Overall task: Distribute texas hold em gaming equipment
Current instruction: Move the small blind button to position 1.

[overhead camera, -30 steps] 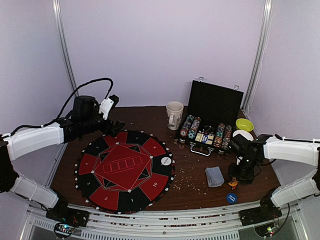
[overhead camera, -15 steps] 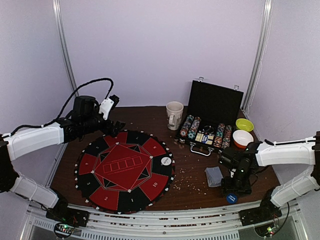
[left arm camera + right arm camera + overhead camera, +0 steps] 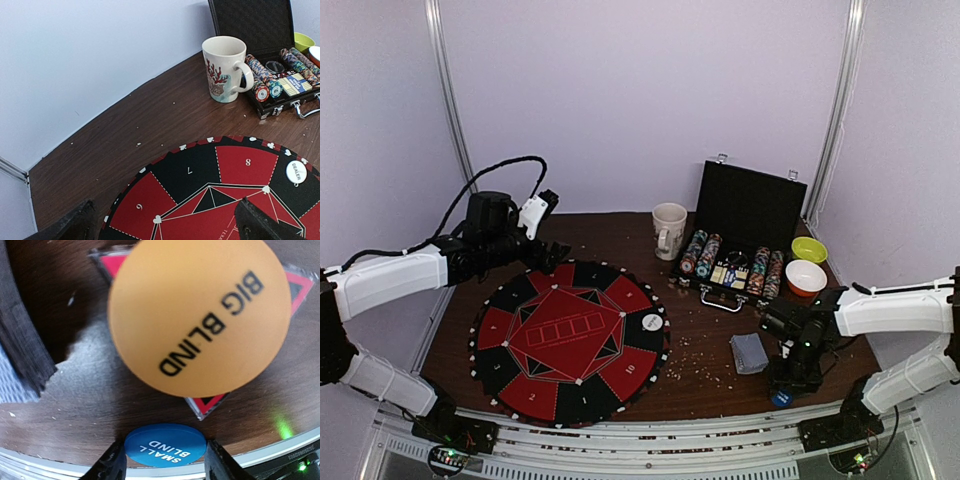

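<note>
We count three round button discs: a white disc (image 3: 652,322) printed DEALER on the round red-and-black mat (image 3: 570,340), an orange disc (image 3: 200,315) printed BIG BLIND, and a blue disc (image 3: 165,445) printed SMALL BLIND at the near right edge of the brown wooden table (image 3: 690,300). One stack of grey-blue-backed cards (image 3: 750,352) lies just left of the right gripper (image 3: 788,385). Its two dark fingers (image 3: 112,465) press against opposite edges of the blue disc with no gap showing, and the disc lies flat on the wood. The left gripper (image 3: 548,252) hangs above the far left rim of the mat, jaws spread wide with nothing between them. One black case (image 3: 750,205) stands open at the back right, lid upright, holding four rows of striped-edge chips (image 3: 693,252) set on edge; the small boxes between the rows are too small to read. One cream mug (image 3: 669,230) with a coral pattern stands just left of the case. Two bowls sit to its right: a yellow-green bowl (image 3: 809,249) and an orange bowl (image 3: 805,277) with a white inside. The discs look smooth and matte, the mat has numbered wedges, and pale crumbs speckle the wood. From above, the right gripper hides the orange disc and part of the blue disc. Under the orange disc a flat red-and-black piece (image 3: 205,405) with a pale border pokes out; we cannot tell what it is.
</note>
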Robot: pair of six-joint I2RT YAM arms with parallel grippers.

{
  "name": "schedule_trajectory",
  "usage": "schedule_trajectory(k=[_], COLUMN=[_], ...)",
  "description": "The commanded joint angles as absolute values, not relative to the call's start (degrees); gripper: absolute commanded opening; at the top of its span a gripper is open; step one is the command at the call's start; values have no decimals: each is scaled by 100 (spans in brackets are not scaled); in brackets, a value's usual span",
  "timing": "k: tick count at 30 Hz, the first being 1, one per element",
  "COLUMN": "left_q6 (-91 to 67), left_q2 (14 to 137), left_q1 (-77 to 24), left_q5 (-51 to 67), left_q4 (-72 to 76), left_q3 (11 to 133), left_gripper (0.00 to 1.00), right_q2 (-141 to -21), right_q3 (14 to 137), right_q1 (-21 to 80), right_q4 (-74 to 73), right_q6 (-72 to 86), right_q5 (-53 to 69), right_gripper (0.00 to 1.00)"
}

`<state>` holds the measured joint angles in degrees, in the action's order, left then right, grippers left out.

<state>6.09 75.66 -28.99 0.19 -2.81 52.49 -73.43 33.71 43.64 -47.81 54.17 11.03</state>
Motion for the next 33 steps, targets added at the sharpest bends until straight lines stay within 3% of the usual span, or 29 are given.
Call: schedule_trajectory(k=[1, 16, 33], left_q6=[619, 636, 658], left_q2=[7530, 7533, 7515], left_q1=[-2915, -2915, -2918], left_q5=[53, 27, -21], left_q4=[0, 0, 0], left_q3=[5216, 5229, 5211], left_gripper=[98, 98, 98], right_q2=[-7519, -8348, -10122], right_q3=[3268, 4052, 5942], right_q1=[4414, 5265, 6143], right_q4=[-4681, -4122, -3827], right_q6=[5336, 5076, 3923], right_q5=[1045, 1279, 1346], right_gripper=[50, 46, 45])
